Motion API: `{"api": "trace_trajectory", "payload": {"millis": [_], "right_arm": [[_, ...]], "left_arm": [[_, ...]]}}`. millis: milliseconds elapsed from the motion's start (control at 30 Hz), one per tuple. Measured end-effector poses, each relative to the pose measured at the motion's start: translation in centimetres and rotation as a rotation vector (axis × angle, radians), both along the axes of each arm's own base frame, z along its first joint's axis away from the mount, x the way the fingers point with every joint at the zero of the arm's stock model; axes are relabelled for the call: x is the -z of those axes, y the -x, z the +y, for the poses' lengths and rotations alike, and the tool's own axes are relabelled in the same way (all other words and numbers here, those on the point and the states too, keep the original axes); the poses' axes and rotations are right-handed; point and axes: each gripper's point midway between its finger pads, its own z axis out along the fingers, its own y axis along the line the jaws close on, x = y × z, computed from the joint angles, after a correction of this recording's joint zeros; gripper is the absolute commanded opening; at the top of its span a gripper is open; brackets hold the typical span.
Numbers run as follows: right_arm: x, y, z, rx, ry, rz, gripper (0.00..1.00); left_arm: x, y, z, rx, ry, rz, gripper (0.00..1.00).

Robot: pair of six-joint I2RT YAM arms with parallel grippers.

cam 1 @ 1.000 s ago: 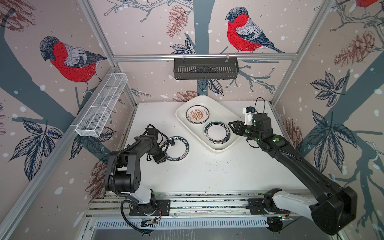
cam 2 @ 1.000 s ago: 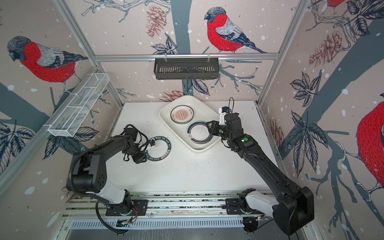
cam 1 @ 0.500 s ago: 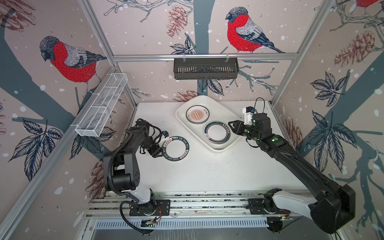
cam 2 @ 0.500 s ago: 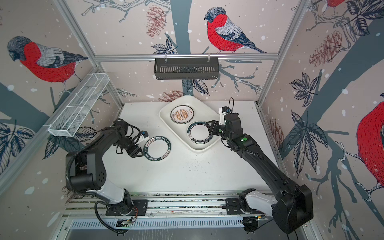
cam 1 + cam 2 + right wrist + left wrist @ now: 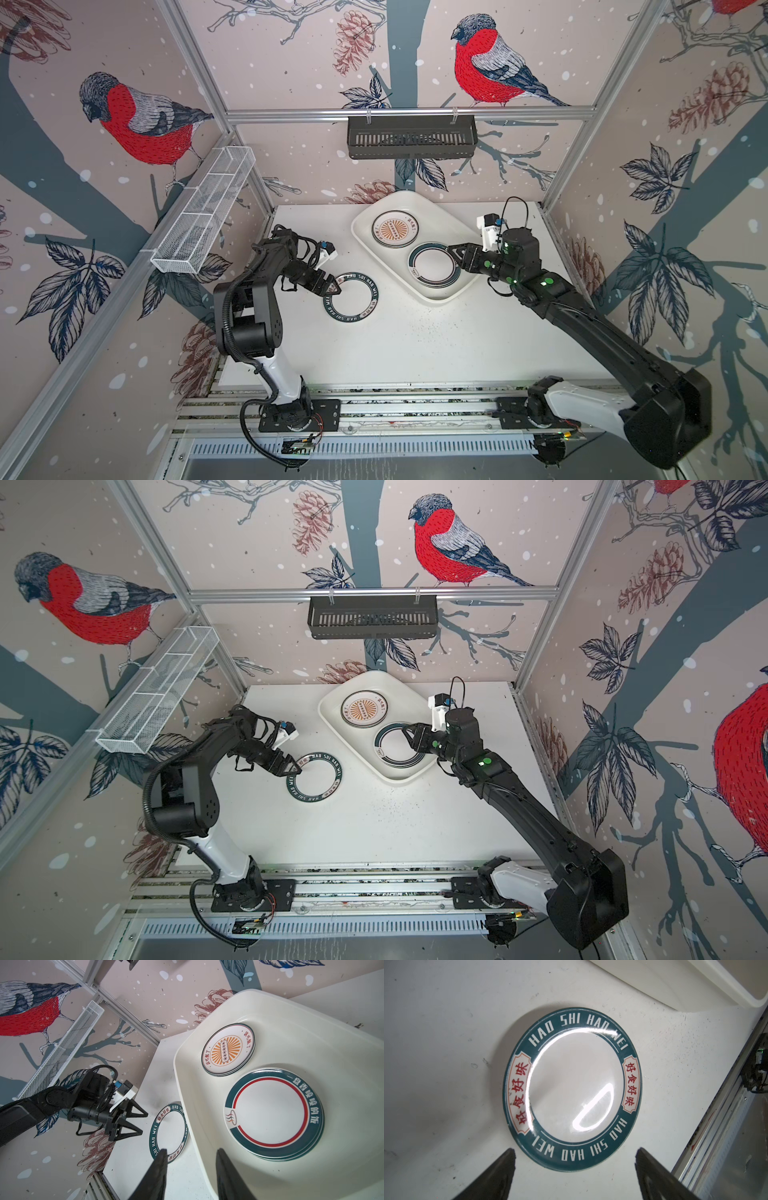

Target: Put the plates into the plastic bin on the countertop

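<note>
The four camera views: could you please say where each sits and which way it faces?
Both top views: high above the arm bases, looking down on the countertop and plastic bin; left arm, right arm, left pincer and right pincer all show.
Left wrist: on the left arm, facing the lettered plate on the countertop; its fingertips show.
Right wrist: on the right arm, facing the sunburst plates and ringed plates in the bin; its fingertips and the left arm show.
Shared: every view shows the lettered plate.
</note>
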Motion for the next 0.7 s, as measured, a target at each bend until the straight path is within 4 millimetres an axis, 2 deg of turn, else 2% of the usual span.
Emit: {"api": "trace_trajectory", "payload": {"millis": [200,500,700], "right_arm": [[0.3,1.7,2.1,-0.112,-0.028,-0.004,0.41],[1.9,1.7,2.8,-0.14,-0.028,0.019,0.41],[2.5,1.4,2.8,-0.13,-0.019,0.027,0.41]], "left_arm": [[1.1,-1.1,0.8,-0.08,0.006,0.012,0.89],[3.2,-1.1,2.0,-0.15,0.01,0.052,0.89],[4.4,-1.0,2.9,-0.185,0.022,0.087,0.79]]}}
